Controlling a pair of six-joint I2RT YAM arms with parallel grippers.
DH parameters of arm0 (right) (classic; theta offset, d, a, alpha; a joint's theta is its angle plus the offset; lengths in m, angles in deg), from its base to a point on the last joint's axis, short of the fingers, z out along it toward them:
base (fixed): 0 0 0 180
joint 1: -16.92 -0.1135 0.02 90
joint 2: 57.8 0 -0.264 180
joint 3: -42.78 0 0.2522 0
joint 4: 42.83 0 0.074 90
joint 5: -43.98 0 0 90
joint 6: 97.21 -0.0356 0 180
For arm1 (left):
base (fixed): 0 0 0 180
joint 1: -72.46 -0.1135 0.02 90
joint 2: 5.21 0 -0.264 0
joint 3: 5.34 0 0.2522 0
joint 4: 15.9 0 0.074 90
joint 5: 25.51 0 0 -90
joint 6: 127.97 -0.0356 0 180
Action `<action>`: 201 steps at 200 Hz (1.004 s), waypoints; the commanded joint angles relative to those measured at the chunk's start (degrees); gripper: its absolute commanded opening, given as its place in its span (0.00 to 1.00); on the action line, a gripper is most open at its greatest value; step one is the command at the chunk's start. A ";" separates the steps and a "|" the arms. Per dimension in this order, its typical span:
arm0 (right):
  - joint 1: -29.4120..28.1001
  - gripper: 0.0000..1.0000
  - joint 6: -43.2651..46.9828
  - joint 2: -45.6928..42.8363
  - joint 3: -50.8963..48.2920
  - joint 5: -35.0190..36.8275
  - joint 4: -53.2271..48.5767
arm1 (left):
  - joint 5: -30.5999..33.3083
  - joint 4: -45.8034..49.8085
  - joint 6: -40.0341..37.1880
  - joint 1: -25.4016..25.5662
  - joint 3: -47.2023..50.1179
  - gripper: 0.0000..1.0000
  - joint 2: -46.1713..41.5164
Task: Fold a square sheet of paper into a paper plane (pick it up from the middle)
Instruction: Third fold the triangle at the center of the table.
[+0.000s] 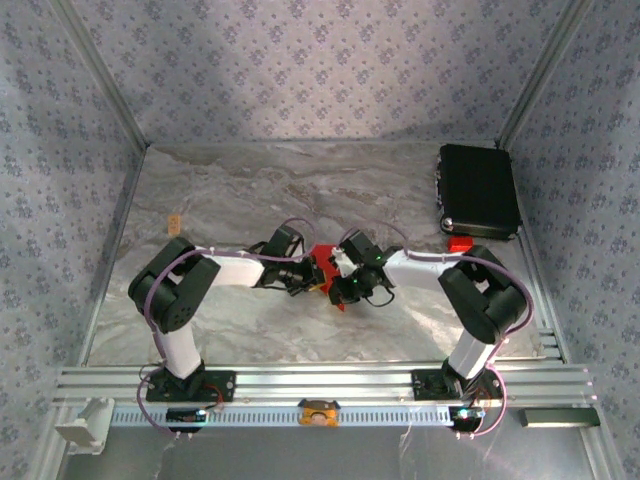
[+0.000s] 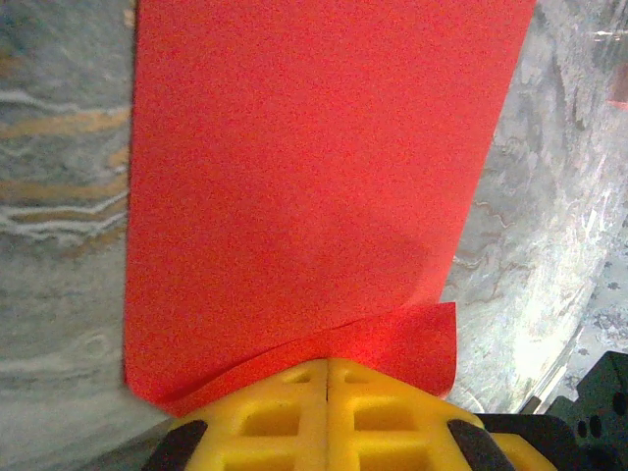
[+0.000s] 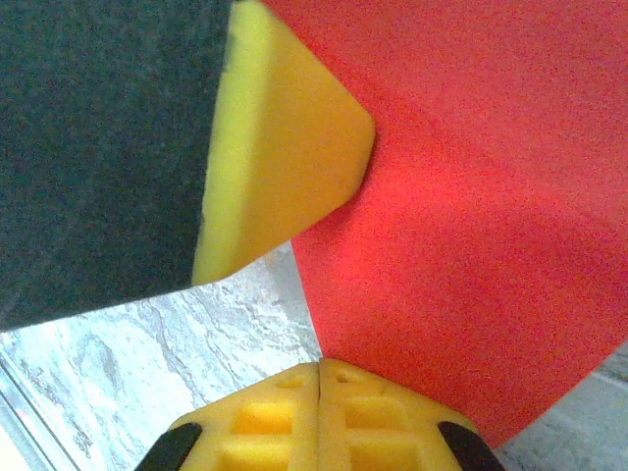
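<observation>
The square sheet of paper (image 1: 322,258) is bright red and partly folded, and it lies between the two grippers at the table's middle. In the left wrist view the sheet of paper (image 2: 314,177) spreads away from my left gripper (image 2: 327,365). Its yellow jaws are shut on the near edge, where a narrow flap is turned over. My right gripper (image 3: 321,368) is shut on a corner of the sheet (image 3: 471,216). A yellow fingertip (image 3: 285,147) of the left gripper rests against the sheet. From above, the left gripper (image 1: 308,272) and right gripper (image 1: 338,276) nearly touch.
A black case (image 1: 478,190) lies at the back right of the marble table (image 1: 260,190). A small chunky red piece (image 1: 460,243) sits just in front of it. A small tan tag (image 1: 173,221) lies at the left. Patterned walls close in three sides.
</observation>
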 commanded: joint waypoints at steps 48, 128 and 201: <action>0.33 0.03 -1.78 -4.08 -4.59 -0.08 -3.55 | 3.20 3.72 -0.85 0.10 -0.72 0.00 2.11; 0.50 0.03 -5.06 -7.04 -9.54 0.99 -2.61 | 3.07 3.42 -0.71 0.04 -0.66 0.00 2.48; 1.72 0.02 -6.74 -14.46 -8.21 -3.88 -2.99 | 3.01 2.65 -0.60 0.14 -0.32 0.00 1.97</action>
